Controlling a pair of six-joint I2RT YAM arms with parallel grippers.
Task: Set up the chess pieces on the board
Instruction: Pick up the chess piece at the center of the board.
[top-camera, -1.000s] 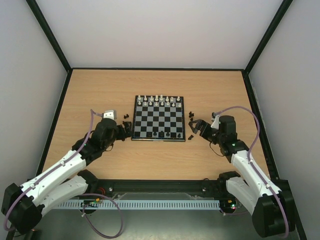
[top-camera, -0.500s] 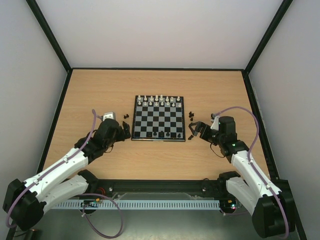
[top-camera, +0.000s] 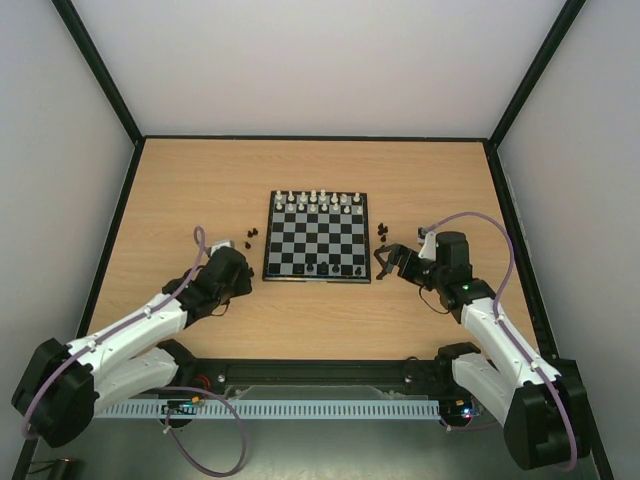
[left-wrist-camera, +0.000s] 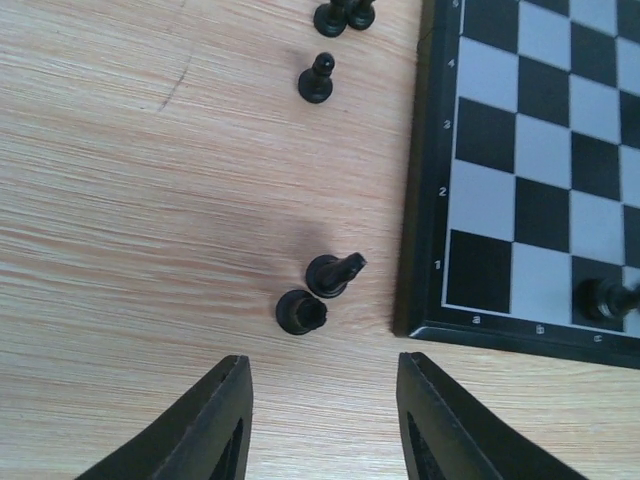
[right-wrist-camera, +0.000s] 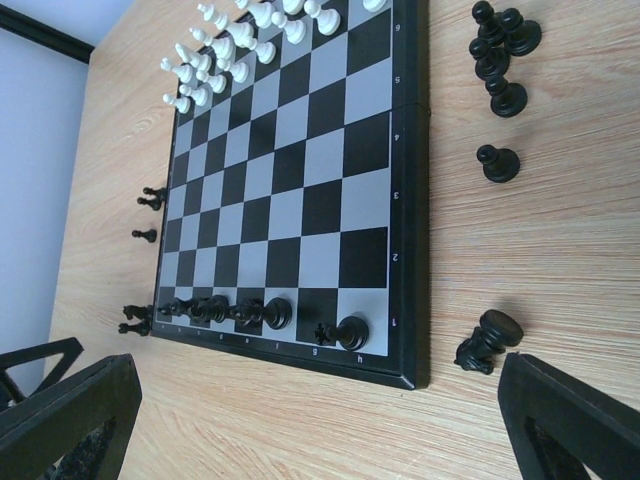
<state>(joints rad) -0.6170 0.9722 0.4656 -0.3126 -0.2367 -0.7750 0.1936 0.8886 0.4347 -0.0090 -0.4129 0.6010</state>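
Left end effector (left-wrist-camera: 322, 366) aimed at two chess pieces (left-wrist-camera: 301, 311) beside the board (left-wrist-camera: 520, 150).
Jaws part-open and empty, likely sized to pinch one; right end effector (right-wrist-camera: 315, 372) wide, empty.

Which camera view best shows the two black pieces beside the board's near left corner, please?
The left wrist view: the two black pieces show close and sharp, ahead of the left gripper, beside the board. The right wrist view shows them tiny beyond the board's far side; in the top view I cannot make them out.
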